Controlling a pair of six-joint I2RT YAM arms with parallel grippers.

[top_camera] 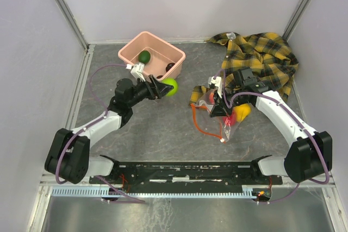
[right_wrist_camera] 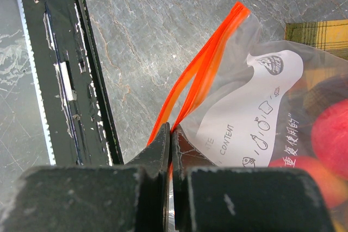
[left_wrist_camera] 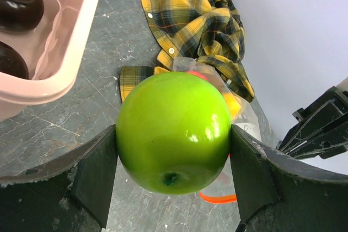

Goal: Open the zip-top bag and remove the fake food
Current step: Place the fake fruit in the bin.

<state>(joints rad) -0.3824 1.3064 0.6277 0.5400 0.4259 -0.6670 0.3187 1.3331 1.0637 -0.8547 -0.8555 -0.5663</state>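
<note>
The left arm was stretched forward; the left tool stood spread wide, both fingers pressed against the light green fruit between them. The right arm was bent inward; the right tool was pinched tight on the zip-top bag at its edge.

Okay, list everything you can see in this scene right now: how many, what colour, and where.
pink tub: one, pink, back of the table, left of centre
dark green fruit: one, in the tub
brown fruit: two, dark, in the tub
green apple: one, light green, beside the tub
zip-top bag: one, clear, orange-red strip, right of centre
red fruit: two, in the bag
yellow-orange fruit: one, in the bag
plaid shirt: one, yellow-black, far right
table: one, grey
left gripper: gripping the green apple
right gripper: pinching the bag's edge
</note>
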